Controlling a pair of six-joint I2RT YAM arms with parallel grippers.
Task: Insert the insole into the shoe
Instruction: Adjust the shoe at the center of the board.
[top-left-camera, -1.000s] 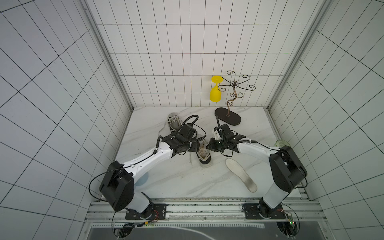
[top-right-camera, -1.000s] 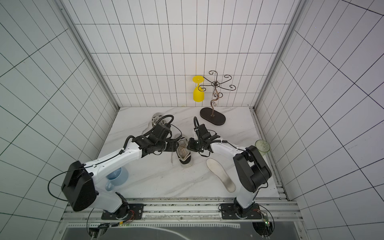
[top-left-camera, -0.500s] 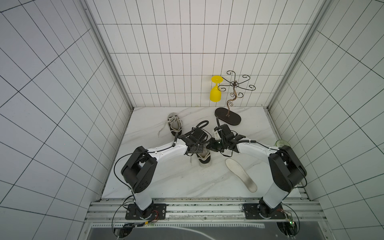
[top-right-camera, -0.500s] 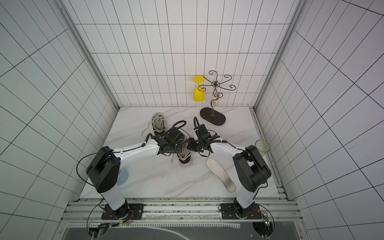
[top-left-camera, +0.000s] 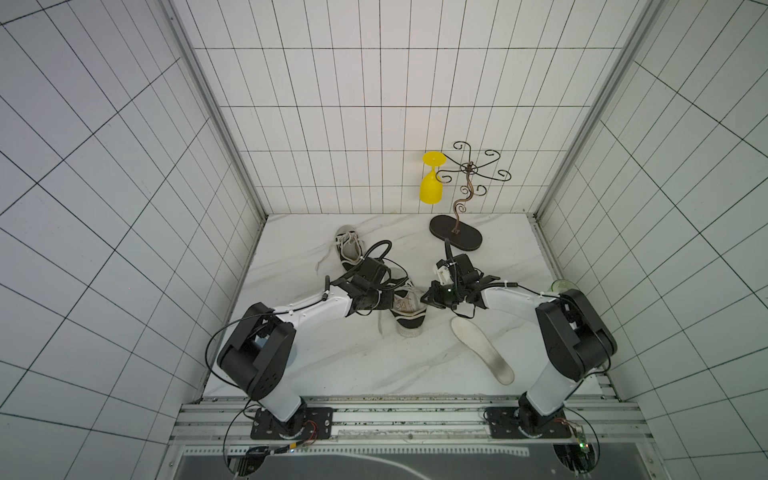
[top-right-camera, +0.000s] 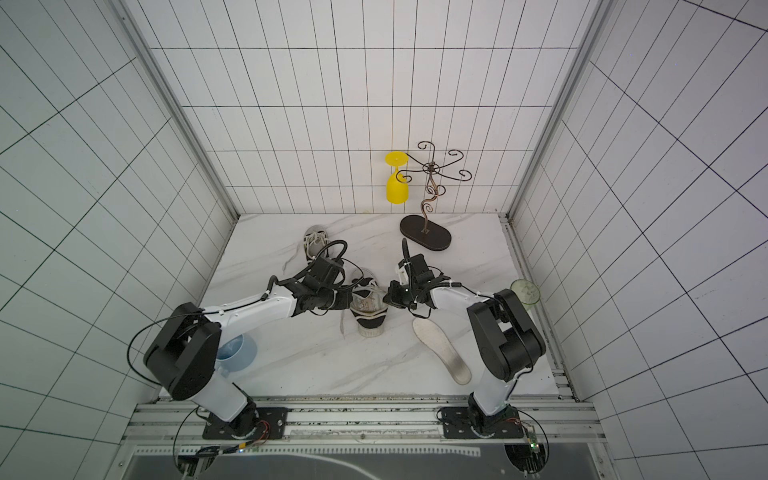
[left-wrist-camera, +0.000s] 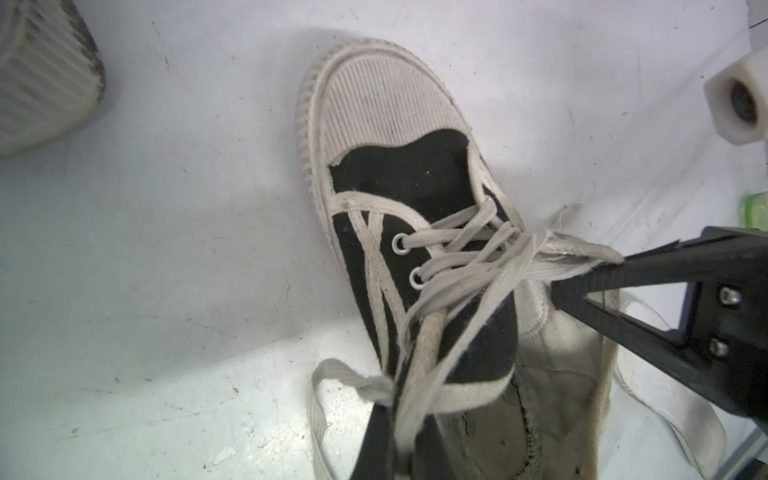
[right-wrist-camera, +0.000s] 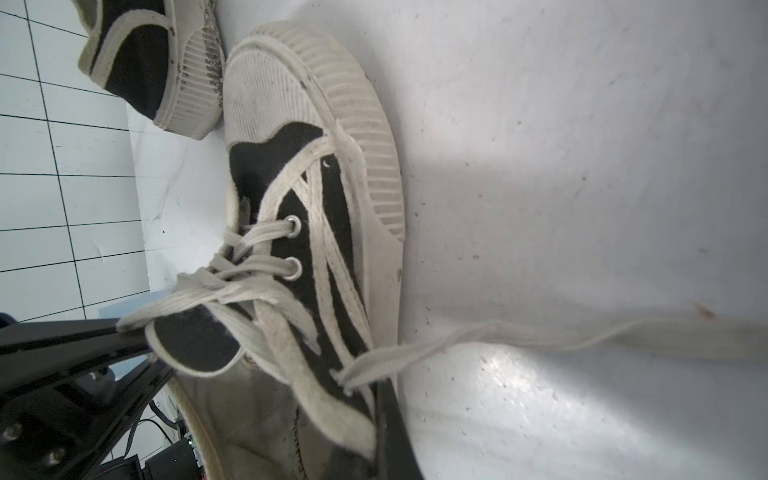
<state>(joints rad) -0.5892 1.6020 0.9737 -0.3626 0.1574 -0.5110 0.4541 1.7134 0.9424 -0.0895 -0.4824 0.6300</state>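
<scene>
At the far left a blue cup sits half hidden behind the elbow of the left arm. Further back lies a second shoe. The left gripper is closed tight on the left rim of the shoe, which stands mid-table with its toe away from the arm bases. Loose laces and the black tongue cross the front of its mouth. The right gripper is clamped on the opposite rim. The insole lies flat on the table, right of the shoe and apart from it, beside the right arm. Behind stands a wire rack with a yellow goblet hanging upside down. A greenish glass peeks out at the right edge.
</scene>
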